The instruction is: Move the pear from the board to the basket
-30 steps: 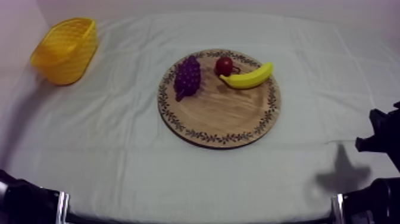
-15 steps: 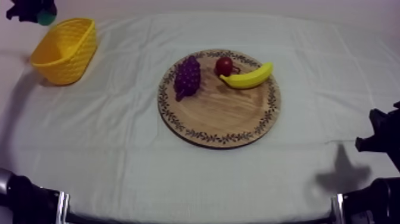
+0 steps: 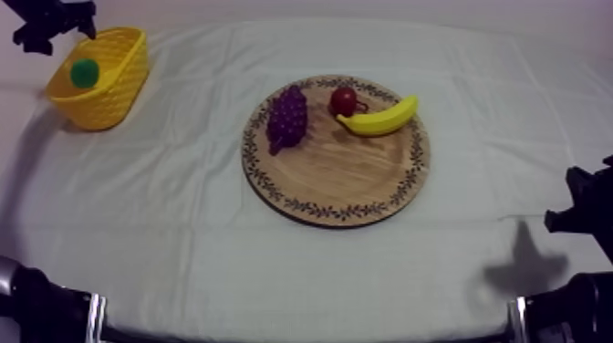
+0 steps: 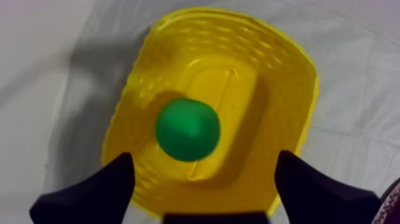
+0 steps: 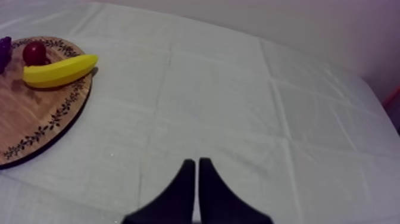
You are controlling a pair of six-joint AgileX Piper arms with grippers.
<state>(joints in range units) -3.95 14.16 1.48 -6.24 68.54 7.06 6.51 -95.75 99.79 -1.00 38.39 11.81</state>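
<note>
Overhead, the left gripper (image 3: 50, 20) hangs above the far rim of the yellow basket (image 3: 114, 100) at the table's far left corner. The green pear (image 3: 84, 72) lies inside the basket, apart from the gripper. The round wooden board (image 3: 337, 178) sits mid-table, well apart from the basket. It bears a bunch of grapes (image 3: 286, 117) on its left part, a small red fruit (image 3: 344, 100) near its far rim, and a banana (image 3: 379, 119) just beside that fruit. The right arm (image 3: 584, 212) rests low at the right edge of the grey-white cloth (image 3: 182, 219).

From the left wrist, the two black fingers (image 4: 95, 190) stand wide apart, released, with nothing between them. Below them the pear (image 4: 187, 129) sits on the basket (image 4: 286, 77) floor.

From the right wrist, the right gripper (image 5: 196, 162) is clenched on nothing, its fingers together as a narrow wedge over bare cloth (image 5: 250, 107). The board (image 5: 36, 119) lies off to one side with the banana (image 5: 59, 70), the small red fruit (image 5: 34, 52) and an edge of the grapes (image 5: 5, 47).
</note>
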